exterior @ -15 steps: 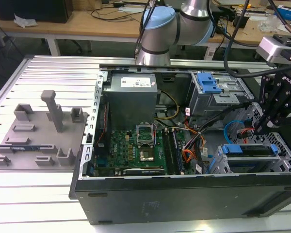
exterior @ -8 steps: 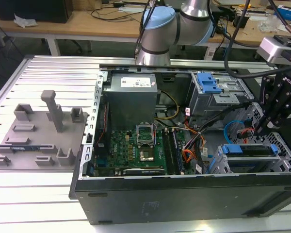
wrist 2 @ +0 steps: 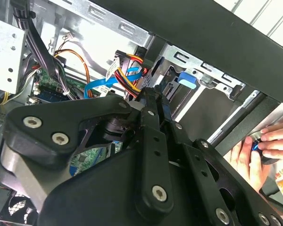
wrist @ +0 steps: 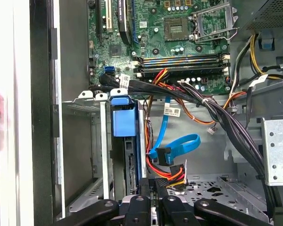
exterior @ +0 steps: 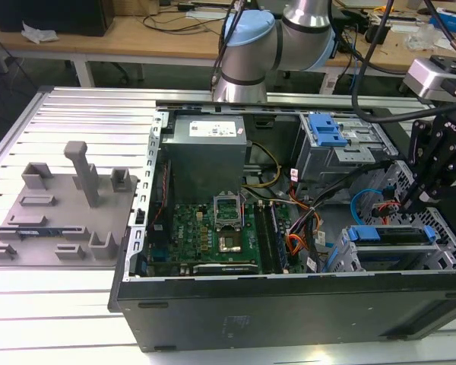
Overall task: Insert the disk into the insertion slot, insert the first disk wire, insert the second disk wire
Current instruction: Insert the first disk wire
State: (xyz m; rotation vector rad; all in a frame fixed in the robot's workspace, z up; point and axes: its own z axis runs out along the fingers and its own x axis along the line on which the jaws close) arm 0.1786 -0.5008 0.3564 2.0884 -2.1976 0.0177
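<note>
The claw (wrist: 155, 197) looks closed on the black power plug (wrist: 156, 182). The plug's red, yellow and orange leads (wrist: 173, 170) are short and sharply bent. A pull off their line could twist the plug in the grip or jam it against the disk's socket.

Just beside it, the disk (wrist: 124, 121) sits in the slot (wrist: 82, 107), with the end of its blue frame at the mouth. The blue cable (wrist: 181, 142) loops through the same gap, its plug hanging loose by the leads, where it is easy to snag.

Room is tight, between the cage wall and a perforated panel (wrist: 212, 186). Farther off, a black loom (wrist: 217, 117) crosses in front of the board (wrist: 170, 47). Hands hold a small dark object beyond the case's outer edge, near the arm.
</note>
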